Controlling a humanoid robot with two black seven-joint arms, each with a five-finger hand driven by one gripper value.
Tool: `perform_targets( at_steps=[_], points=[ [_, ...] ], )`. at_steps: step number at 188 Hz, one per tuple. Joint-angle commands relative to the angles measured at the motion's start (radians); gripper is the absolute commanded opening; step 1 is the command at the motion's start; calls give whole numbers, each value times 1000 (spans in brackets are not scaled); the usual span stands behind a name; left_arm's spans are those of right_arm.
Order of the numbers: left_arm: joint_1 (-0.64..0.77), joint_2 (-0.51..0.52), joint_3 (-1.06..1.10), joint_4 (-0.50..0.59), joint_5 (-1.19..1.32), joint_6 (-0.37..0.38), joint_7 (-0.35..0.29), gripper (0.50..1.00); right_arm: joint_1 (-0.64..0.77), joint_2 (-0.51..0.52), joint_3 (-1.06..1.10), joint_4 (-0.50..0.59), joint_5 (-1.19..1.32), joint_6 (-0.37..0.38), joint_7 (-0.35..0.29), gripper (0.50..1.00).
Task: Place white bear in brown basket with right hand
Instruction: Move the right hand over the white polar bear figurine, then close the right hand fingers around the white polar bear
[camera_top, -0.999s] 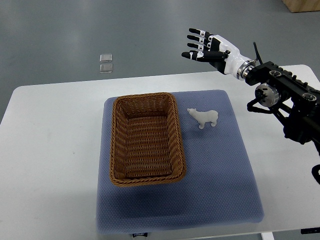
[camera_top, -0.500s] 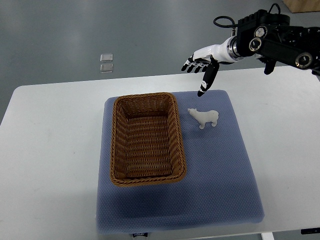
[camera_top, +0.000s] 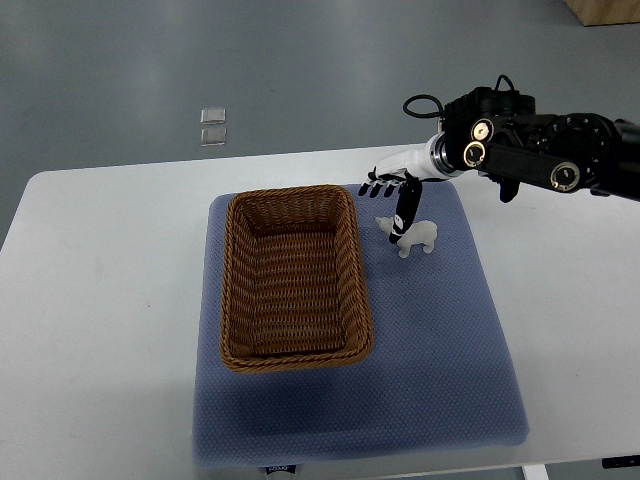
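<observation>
A small white bear (camera_top: 418, 236) stands on the blue mat (camera_top: 430, 330), just right of the brown wicker basket (camera_top: 293, 277). My right hand (camera_top: 394, 202) comes in from the right edge and hovers directly over the bear's head end. Its fingers are spread and point down, with the thumb reaching to the bear's front. Nothing is held in it. The basket is empty. The left arm does not show.
The mat lies on a white table (camera_top: 90, 300). Two small clear squares (camera_top: 211, 125) lie on the grey floor beyond the table's far edge. The black right forearm (camera_top: 540, 150) spans the upper right.
The right hand has swung down and toward the mat, from above the table's far edge to just over the bear. The bear and basket have not moved.
</observation>
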Motion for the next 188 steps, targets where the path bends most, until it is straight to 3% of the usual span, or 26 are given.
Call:
perform_targets(
  at_steps=[1,51,64,75,84,95,114,126,131,188],
  points=[
    [0,0,0,0,0,0,0,1000,-33,3,2,-3,-29,-8,3,917],
    [0,0,0,0,0,0,0,1000,-68,4,2,-6,-64,-33,6,897],
    [0,0,0,0,0,0,0,1000,-74,4,2,-6,-76,-36,9,809],
    [0,0,2,0,0,0,0,1000,-82,3,3,-6,-95,-36,11,791],
    [0,0,0,0,0,0,0,1000,-83,3,5,-7,-109,-39,12,734],
    [0,0,2,0,0,0,0,1000,-90,3,3,-7,-118,-50,15,713],
    [0,0,0,0,0,0,0,1000,-93,3,0,-9,-130,-57,20,631],
    [0,0,0,1,0,0,0,1000,-99,3,0,-11,-141,-62,22,556],
    [0,0,2,1,0,0,0,1000,-99,4,0,-14,-148,-68,22,500],
    [0,0,0,5,-1,0,0,1000,-51,-52,11,-6,-139,-64,28,500]
  ],
)
